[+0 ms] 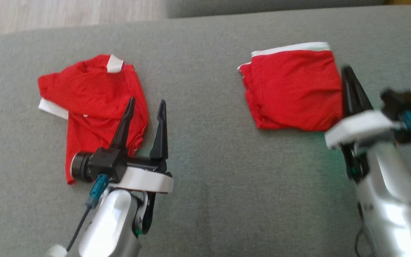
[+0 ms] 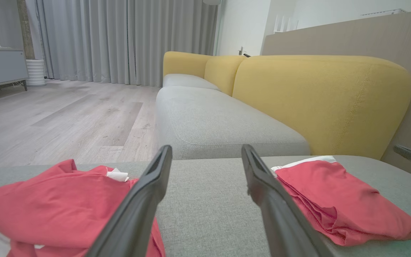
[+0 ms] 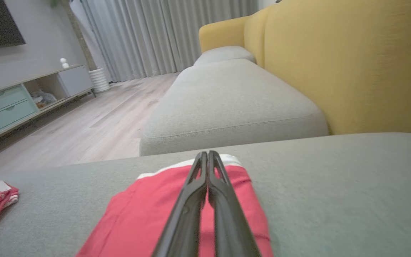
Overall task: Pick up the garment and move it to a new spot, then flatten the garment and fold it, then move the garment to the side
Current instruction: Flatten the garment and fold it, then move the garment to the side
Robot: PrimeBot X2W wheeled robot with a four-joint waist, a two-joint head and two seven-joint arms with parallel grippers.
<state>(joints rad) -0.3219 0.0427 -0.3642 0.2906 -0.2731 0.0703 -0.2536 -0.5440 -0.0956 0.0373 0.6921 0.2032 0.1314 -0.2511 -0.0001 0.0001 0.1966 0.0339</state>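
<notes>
Jaws of left gripper [image 1: 146, 107]: spread wide, nothing between them. Its left finger overlaps the 3 o'clock edge of the crumpled red garment [image 1: 95, 96] and its right finger is over bare grey seat cushion [image 1: 205, 160]; contact with the cloth cannot be told. Jaws of right gripper [image 3: 208, 154]: pressed together along their length, no fabric seen between them. In the head view it lies along the 3 o'clock edge of the folded red garment [image 1: 293, 92], whose white waistband is at 12 o'clock. Crumpled garment sits at 9 o'clock on the cushion, folded one at 2 o'clock, well apart. Yellow backrest [image 2: 316, 96] and wooden floor [image 2: 66, 117] lie beyond
</notes>
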